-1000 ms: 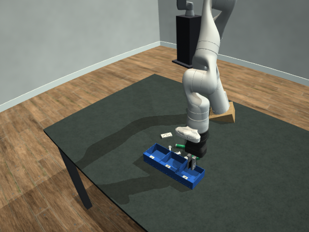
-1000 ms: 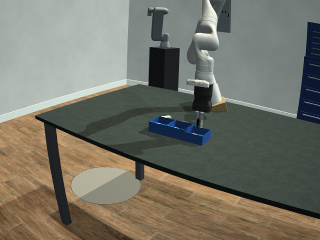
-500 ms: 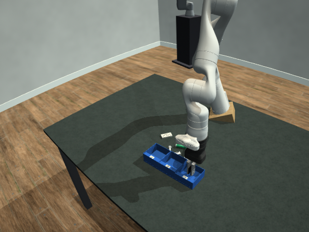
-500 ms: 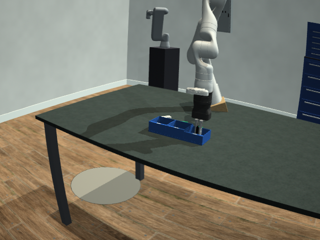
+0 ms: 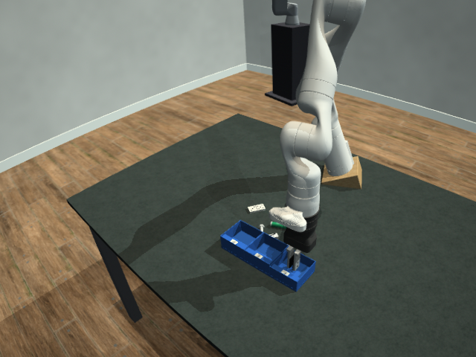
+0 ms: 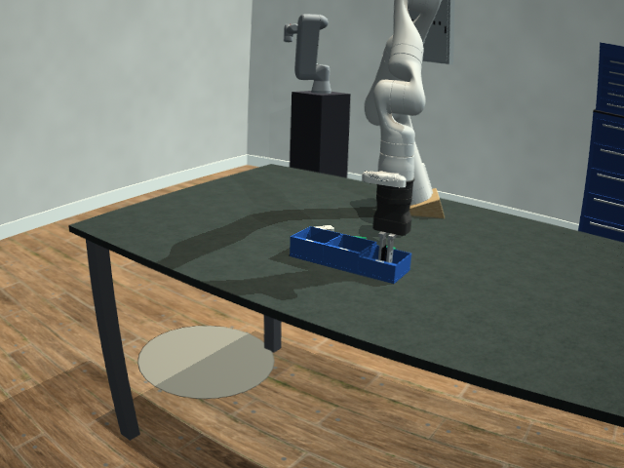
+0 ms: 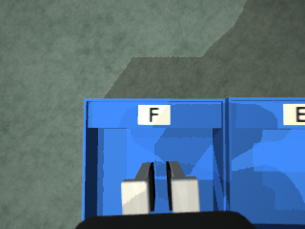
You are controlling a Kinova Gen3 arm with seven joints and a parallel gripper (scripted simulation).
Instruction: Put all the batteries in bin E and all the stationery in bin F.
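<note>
A blue bin row (image 5: 268, 254) with three compartments stands on the dark table. In the wrist view the left compartment bears the label F (image 7: 152, 114) and its neighbour the label E (image 7: 296, 114). My gripper (image 5: 292, 259) points straight down and reaches into the F compartment; it also shows in the exterior view (image 6: 385, 248). In the wrist view the fingers stand close together, and only the blue bin floor shows between them. A green cylinder (image 5: 277, 224) and two small white things (image 5: 262, 227) (image 5: 274, 235) lie on the table behind the bins.
A white domino (image 5: 256, 207) lies on the table behind the bins. A wooden wedge (image 5: 343, 175) sits by the arm's base. A second arm on a black pedestal (image 6: 319, 132) stands beyond the table. A blue drawer cabinet (image 6: 604, 140) is at the right.
</note>
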